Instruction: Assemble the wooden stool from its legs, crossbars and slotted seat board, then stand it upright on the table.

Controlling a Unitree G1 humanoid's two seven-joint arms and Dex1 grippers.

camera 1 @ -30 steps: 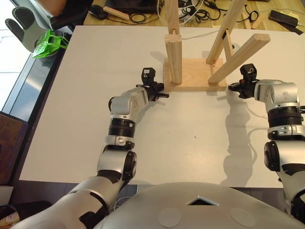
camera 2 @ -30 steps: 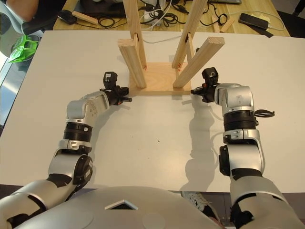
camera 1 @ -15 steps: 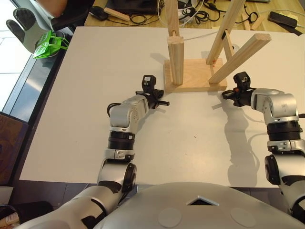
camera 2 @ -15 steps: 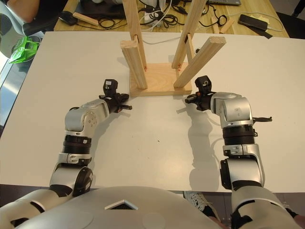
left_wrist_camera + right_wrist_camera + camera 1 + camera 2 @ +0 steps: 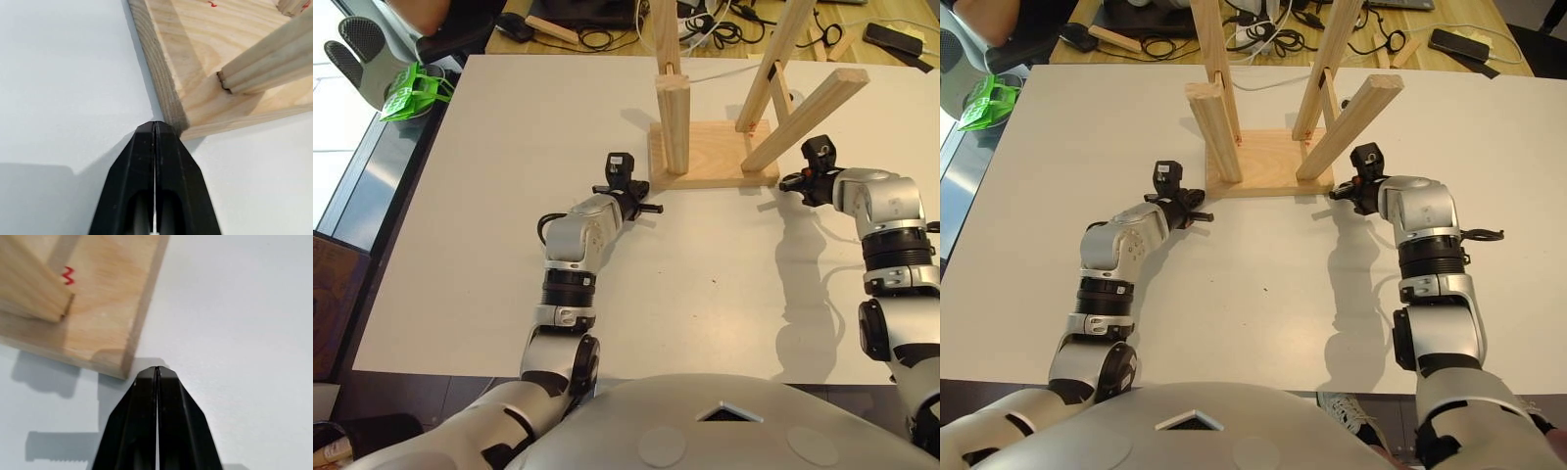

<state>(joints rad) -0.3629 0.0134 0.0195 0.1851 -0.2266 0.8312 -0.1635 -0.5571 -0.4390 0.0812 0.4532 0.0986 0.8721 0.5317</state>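
While both pairs of fingers are pressed shut with nothing between them, the left gripper [image 5: 154,132] lies at the near-left corner of the seat board [image 5: 710,162] and the right gripper [image 5: 156,374] stands just short of its near-right corner, over the white table [image 5: 509,196]. The stool sits inverted toward the table's far edge, seat board flat on the surface, legs [image 5: 674,127] pointing upward. The step in hand is judged to be turning the stool onto its feet. To do it well, each gripper should part its fingers and take the board's edge or a leg low down, both sides alike. Both should then lift and rotate together, slowly, so the slotted joints do not work loose and the legs land squarely inside the far edge.
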